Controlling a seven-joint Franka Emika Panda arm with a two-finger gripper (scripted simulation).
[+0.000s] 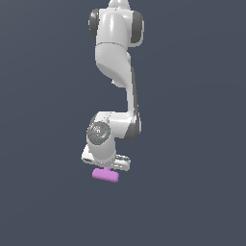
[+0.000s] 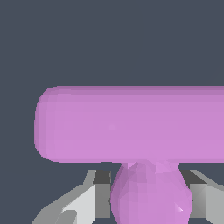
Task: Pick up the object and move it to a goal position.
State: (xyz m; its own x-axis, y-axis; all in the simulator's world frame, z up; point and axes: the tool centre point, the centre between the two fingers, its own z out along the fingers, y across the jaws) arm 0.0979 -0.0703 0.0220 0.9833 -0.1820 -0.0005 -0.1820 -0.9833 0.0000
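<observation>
The pink-purple block (image 1: 105, 175) sits just under the white arm's hand in the exterior view. In the wrist view the block (image 2: 131, 124) fills the frame: a wide bar, with a narrow middle piece running back between my fingers (image 2: 83, 201). My gripper (image 1: 106, 169) (image 2: 148, 199) is closed on that middle piece, one grey finger on each side. In the exterior view the fingers are mostly hidden behind the hand and the block. No goal marker shows in either view.
Plain dark grey-blue background all around in both views. The arm's white links (image 1: 115, 53) rise above the hand. No other objects, edges or surface lines show.
</observation>
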